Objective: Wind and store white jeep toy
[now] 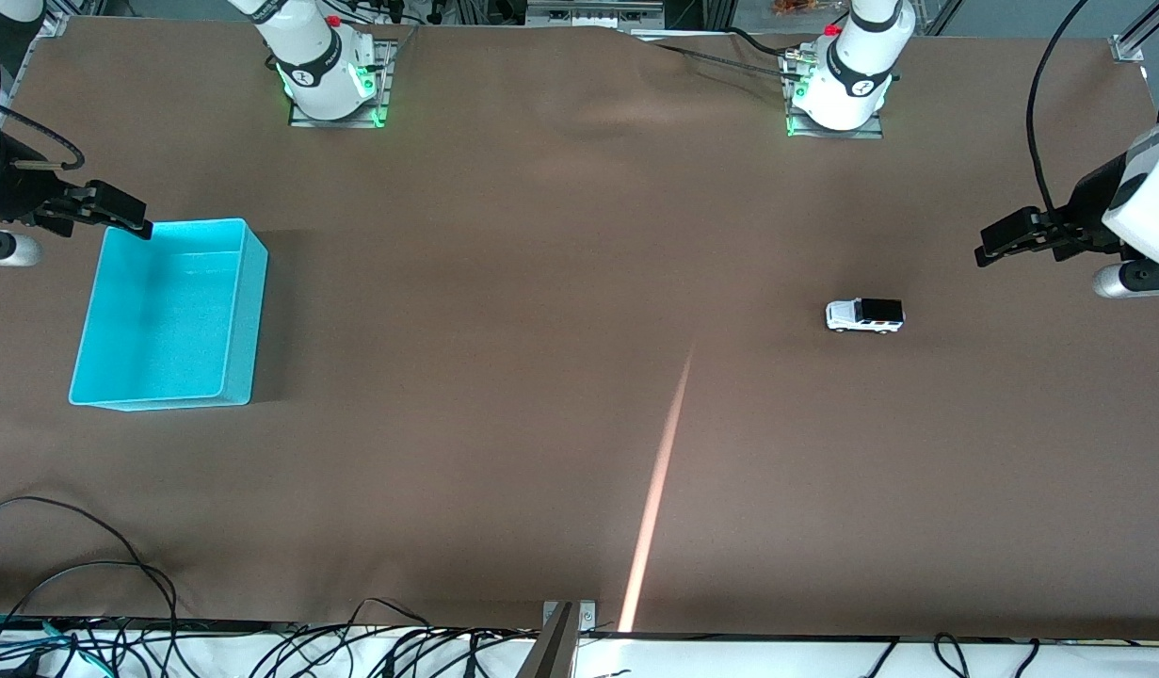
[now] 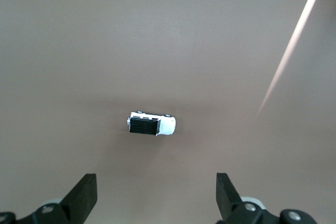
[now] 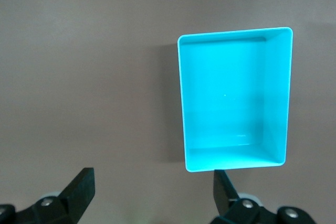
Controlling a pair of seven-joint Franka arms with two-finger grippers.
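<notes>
The white jeep toy point(image 1: 865, 315) is seen upright on the brown counter point(image 1: 541, 282), at about 3 o'clock from its centre. The left tool point(image 1: 989, 252) is held wide above the counter near it. The right tool point(image 1: 136, 224) is held wide over the turquoise bin point(image 1: 245, 311), at 9 o'clock.

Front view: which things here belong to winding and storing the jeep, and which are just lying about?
For the job:
white jeep toy, on the table toward the left arm's end
turquoise bin, toward the right arm's end

Lying about:
cables along the table edge nearest the camera
</notes>
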